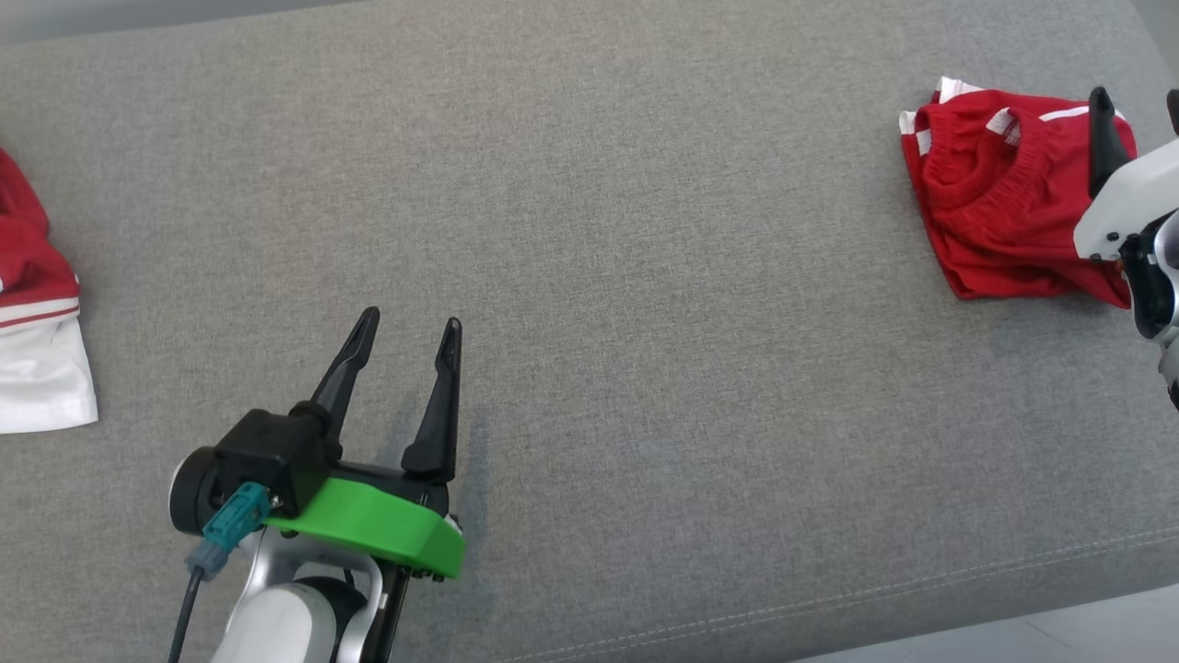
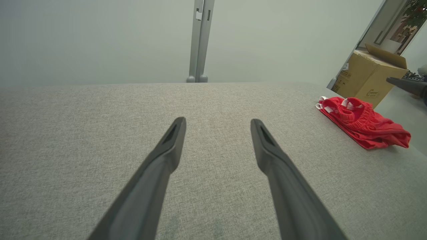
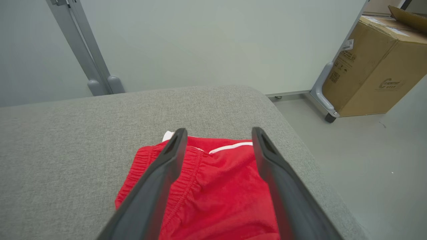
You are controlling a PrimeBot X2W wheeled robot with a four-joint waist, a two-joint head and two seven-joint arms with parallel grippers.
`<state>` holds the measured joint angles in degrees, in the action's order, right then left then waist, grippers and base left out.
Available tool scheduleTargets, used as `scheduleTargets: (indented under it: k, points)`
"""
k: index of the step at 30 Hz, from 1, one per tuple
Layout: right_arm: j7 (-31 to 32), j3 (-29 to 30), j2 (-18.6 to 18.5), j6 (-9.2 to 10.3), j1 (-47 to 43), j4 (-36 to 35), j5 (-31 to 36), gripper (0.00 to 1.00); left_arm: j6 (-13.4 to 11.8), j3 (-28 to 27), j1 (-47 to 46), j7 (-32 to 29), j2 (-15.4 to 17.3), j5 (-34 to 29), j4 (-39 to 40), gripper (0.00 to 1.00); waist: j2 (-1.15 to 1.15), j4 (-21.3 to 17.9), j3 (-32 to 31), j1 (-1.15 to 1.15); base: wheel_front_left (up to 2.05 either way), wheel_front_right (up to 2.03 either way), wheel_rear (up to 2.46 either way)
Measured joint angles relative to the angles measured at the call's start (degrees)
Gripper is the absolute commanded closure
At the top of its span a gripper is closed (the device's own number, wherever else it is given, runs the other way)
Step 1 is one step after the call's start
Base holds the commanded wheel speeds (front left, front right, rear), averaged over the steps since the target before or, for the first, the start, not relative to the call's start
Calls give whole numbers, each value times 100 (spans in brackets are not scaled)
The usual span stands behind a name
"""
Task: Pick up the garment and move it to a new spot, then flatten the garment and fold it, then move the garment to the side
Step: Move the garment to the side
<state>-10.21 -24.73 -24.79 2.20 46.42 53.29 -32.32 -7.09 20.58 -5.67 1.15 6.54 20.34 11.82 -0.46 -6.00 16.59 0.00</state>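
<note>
Grey fabric cushion (image 1: 599, 230) carried the bunched red garment (image 1: 999, 212) at its far right corner. I noted both grippers' fingers spread and empty: the right gripper (image 3: 217, 133) hung above the garment, the left gripper (image 1: 410, 331) over the cushion's near side. I judged the cloth light and limp, and the gathered waistband the surest hold.

Red garment (image 1: 999, 212), white-trimmed, lies folded and rumpled; on grey cushion (image 1: 589, 276).

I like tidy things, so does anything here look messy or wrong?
The red garment near the right edge of the grey cushion looks lumpy, with uneven folds and a bunched waistband. Nothing looks spilled or broken.
</note>
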Motion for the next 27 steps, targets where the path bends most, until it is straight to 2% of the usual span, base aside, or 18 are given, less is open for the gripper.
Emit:
scheduleTargets:
  k: [5,11,17,22,27]
  points:
    - [-322,-158,87,-146,35,-286,107,0,0,-38,0,102,-31,67,-91,0,0,-81,-216,0,0,0,0]
    - [-390,-409,456,-280,23,-695,276,0,0,-132,2,263,-66,170,-358,0,0,-193,-525,0,0,0,0]
    - [-423,-385,775,-278,-309,-1058,255,0,0,-263,65,487,-177,297,-735,0,0,-281,-880,0,0,0,0]
    - [-423,-446,882,-146,-958,-1312,375,0,-1,-415,231,699,-202,363,-1022,0,0,-278,-1191,0,0,0,0]
    - [-422,-256,946,205,-1376,-2013,539,0,-1,-552,359,814,-218,363,-1233,0,0,-183,-1479,0,0,0,0]
